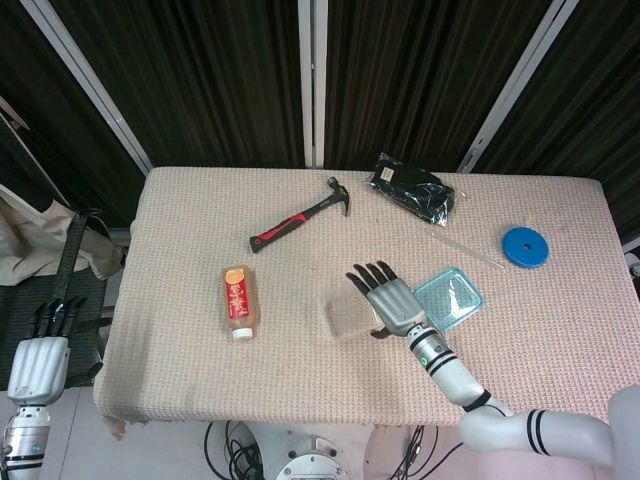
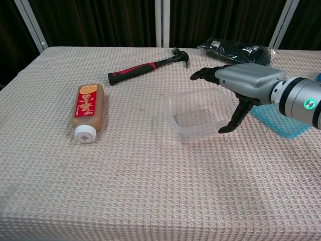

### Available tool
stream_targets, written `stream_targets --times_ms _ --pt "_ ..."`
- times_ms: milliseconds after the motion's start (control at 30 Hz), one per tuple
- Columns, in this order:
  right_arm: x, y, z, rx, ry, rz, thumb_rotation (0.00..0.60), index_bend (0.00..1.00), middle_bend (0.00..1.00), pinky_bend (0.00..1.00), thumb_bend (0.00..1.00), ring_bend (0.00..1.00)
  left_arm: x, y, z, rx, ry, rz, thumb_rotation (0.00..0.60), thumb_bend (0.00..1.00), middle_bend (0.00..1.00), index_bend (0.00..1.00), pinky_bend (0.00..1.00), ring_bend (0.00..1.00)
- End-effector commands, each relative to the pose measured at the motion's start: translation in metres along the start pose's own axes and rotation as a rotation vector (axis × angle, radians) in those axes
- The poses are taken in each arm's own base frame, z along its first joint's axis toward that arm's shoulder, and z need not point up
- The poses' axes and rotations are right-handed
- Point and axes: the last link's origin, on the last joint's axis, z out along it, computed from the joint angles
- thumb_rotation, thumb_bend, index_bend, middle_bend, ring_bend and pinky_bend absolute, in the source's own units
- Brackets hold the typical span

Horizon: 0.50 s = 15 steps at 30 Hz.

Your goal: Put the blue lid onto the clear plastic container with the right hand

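The clear plastic container point(image 1: 346, 317) point(image 2: 196, 115) stands empty near the table's middle, turned slightly askew. The blue square lid point(image 1: 448, 298) point(image 2: 283, 120) lies flat on the cloth to its right. Between them my right hand point(image 1: 390, 298) point(image 2: 246, 82) hovers over the container's right edge. Its fingers are spread and hold nothing, and the thumb points down by the container's right wall. Whether the thumb touches the wall I cannot tell. My left hand point(image 1: 40, 360) hangs off the table's left side with straight fingers, seen only in the head view.
A red-handled hammer point(image 1: 300, 221) point(image 2: 148, 66) lies at the back centre. An orange bottle point(image 1: 239, 298) point(image 2: 87, 111) lies on its side to the left. A black bag point(image 1: 412, 190) point(image 2: 235, 52), a thin clear rod point(image 1: 468, 249) and a round blue disc point(image 1: 525, 246) are at the back right.
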Motion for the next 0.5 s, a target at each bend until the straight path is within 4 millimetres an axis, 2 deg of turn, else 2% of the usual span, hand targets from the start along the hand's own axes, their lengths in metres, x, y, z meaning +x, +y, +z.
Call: stream_targets --times_ms 33,200,333,400,500 --pt "-0.001 0.013 -0.010 -0.019 -0.016 -0.003 0.600 0.00 0.00 0.00 0.00 0.00 0.000 0.000 0.000 0.001 0.001 0.001 0.600 0.00 0.07 0.08 0.00 0.00" --pt "0.003 0.044 -0.045 -0.038 -0.055 -0.013 0.600 0.00 0.00 0.00 0.00 0.00 0.000 -0.002 -0.001 0.008 0.004 -0.004 0.600 0.00 0.07 0.08 0.00 0.00" --pt "0.018 0.082 -0.075 -0.076 -0.053 -0.090 0.600 0.00 0.00 0.00 0.00 0.00 -0.001 -0.003 -0.002 0.013 0.003 -0.004 0.600 0.00 0.07 0.08 0.00 0.00" --pt "0.024 0.097 -0.081 -0.095 -0.058 -0.139 0.600 0.00 0.00 0.00 0.00 0.00 0.000 -0.001 -0.001 0.007 0.003 -0.002 0.600 0.00 0.07 0.08 0.00 0.00" --pt "0.030 0.117 -0.078 -0.114 -0.072 -0.225 0.600 0.00 0.00 0.00 0.00 0.00 0.001 0.004 0.000 -0.008 0.009 0.000 0.600 0.00 0.07 0.08 0.00 0.00"
